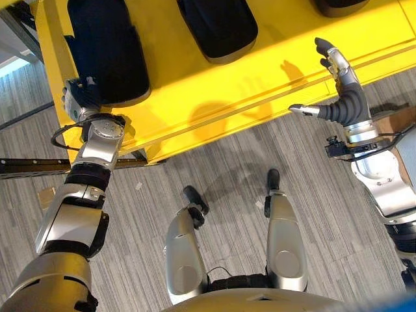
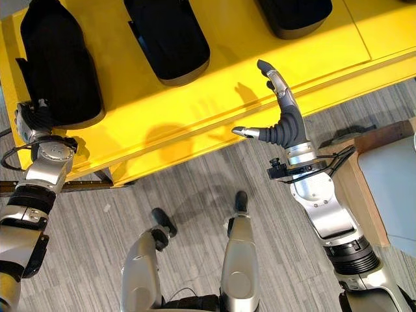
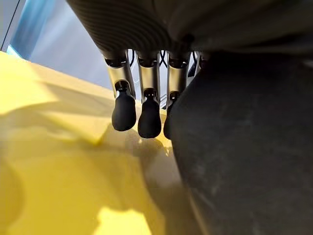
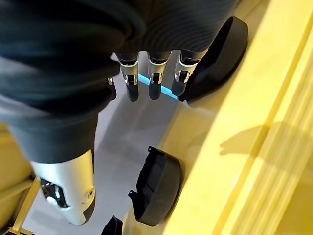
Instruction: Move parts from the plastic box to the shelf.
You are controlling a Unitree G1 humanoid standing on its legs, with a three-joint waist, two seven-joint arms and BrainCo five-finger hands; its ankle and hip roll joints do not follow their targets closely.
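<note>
Three black moulded parts lie on the yellow shelf: a left one, a middle one and a right one at the top edge. My left hand rests at the near end of the left part, its fingers closed, tips down on the shelf beside it. Over the shelf's front edge my right hand is raised and open, fingers spread, holding nothing. Past that hand's fingers, the right wrist view shows two of the parts lying on the shelf.
A brown-edged stand carrying a pale grey thing is at the right, beside my right arm. A dark rail runs along the floor under the shelf's left corner. Grey plank floor lies in front of the shelf.
</note>
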